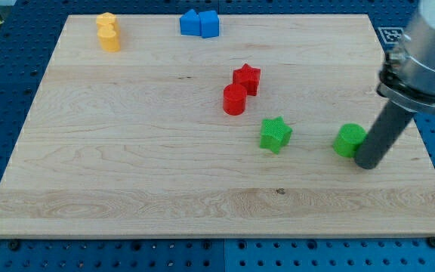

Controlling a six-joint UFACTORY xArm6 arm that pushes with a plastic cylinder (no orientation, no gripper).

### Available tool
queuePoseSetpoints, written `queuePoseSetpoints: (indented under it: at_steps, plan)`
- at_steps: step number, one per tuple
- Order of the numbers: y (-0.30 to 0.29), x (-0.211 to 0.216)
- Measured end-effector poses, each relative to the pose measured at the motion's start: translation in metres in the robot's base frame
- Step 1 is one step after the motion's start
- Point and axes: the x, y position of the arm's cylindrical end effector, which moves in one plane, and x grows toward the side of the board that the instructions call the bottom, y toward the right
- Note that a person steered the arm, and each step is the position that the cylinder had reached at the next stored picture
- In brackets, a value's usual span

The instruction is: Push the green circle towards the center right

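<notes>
The green circle (348,140) lies on the wooden board (127,174) at the view's right, a little below mid-height. My tip (368,162) rests on the board just right of it and slightly lower, touching or nearly touching its right side. The dark rod rises up and to the right from there.
A green star (276,134) lies left of the green circle. A red circle (234,100) and a red star (247,78) sit together near the centre. Two blue blocks (199,23) lie at the top middle. Two yellow blocks (108,32) lie at the top left.
</notes>
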Motion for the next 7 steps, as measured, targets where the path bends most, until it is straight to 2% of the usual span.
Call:
queuePoseSetpoints:
  at_steps: [1,3,7]
  plan:
    - [-0.001,0.000]
    - [-0.042,-0.002]
    - [-0.028,-0.017]
